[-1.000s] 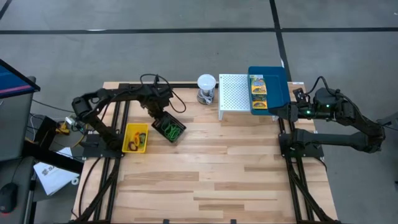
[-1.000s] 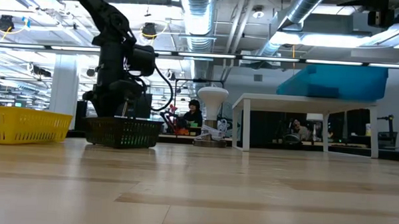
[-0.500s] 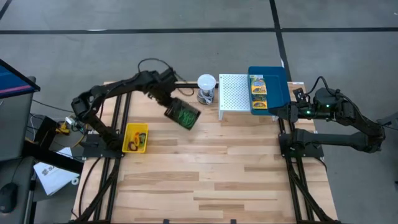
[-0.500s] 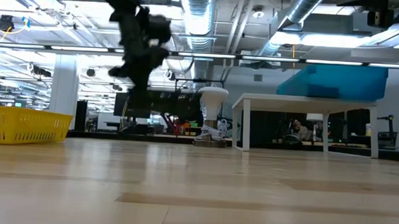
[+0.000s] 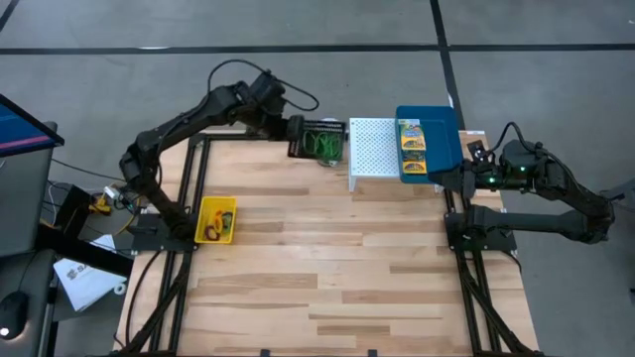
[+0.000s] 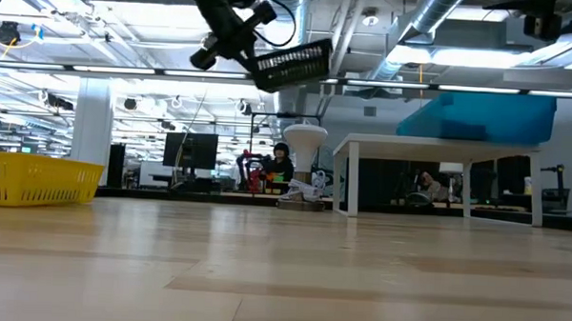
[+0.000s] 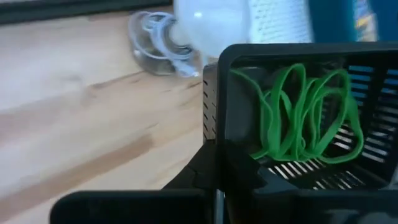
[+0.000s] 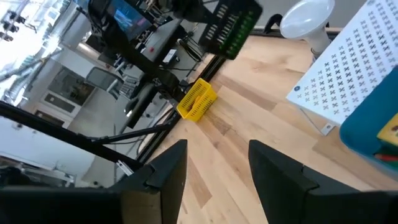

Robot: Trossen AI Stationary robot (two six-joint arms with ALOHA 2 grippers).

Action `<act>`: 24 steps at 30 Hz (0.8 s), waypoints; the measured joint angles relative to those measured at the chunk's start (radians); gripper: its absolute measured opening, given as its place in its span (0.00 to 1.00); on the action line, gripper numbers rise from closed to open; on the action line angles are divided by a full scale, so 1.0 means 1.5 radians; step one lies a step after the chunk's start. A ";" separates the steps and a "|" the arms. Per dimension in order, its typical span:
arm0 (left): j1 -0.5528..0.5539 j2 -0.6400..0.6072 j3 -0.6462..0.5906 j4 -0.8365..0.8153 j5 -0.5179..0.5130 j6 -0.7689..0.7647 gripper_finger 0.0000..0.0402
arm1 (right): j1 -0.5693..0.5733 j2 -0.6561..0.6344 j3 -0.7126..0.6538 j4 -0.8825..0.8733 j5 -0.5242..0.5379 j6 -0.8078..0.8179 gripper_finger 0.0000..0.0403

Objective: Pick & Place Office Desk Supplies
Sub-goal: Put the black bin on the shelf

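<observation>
Since you were carrying it: the basket (image 5: 319, 140) was up in the air at the back of the table, over by the white stand (image 5: 373, 147), tipped on its side.
Basket feel: it looked light and stiff, made of thin black mesh, so you could lift it by one wall.
Best hold: the rim of a wall was the spot to pinch, and that was where you had it.
Loops: the green loops (image 7: 303, 116) lay in a loose bunch inside the basket; they looked soft and bendy, and I think they could slide out if you tipped it more.
Left gripper: the left gripper (image 5: 295, 132) was clamped tight on the basket's wall, holding it high.
Right gripper: the right gripper (image 8: 213, 158) waited by the right edge, next to the blue tray (image 5: 440, 127); its fingers stood partly apart with nothing between them.
Tray: it sat up on the stand, and packets (image 5: 412, 146) lay in it.
Bin: the yellow bin (image 5: 215, 220) sat on the table near the left side, well apart from the basket, with small things in it.
</observation>
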 joint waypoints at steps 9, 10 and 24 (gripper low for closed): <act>-0.034 0.100 0.124 0.001 0.023 -0.087 0.00 | 0.000 0.002 0.000 0.000 0.033 -0.062 0.39; -0.041 0.105 0.128 -0.002 0.025 -0.093 0.00 | 0.000 0.006 0.000 0.000 0.035 -0.062 0.38; -0.124 0.094 0.128 -0.132 0.017 -0.097 0.00 | 0.000 0.191 0.035 0.182 -0.120 -0.261 0.34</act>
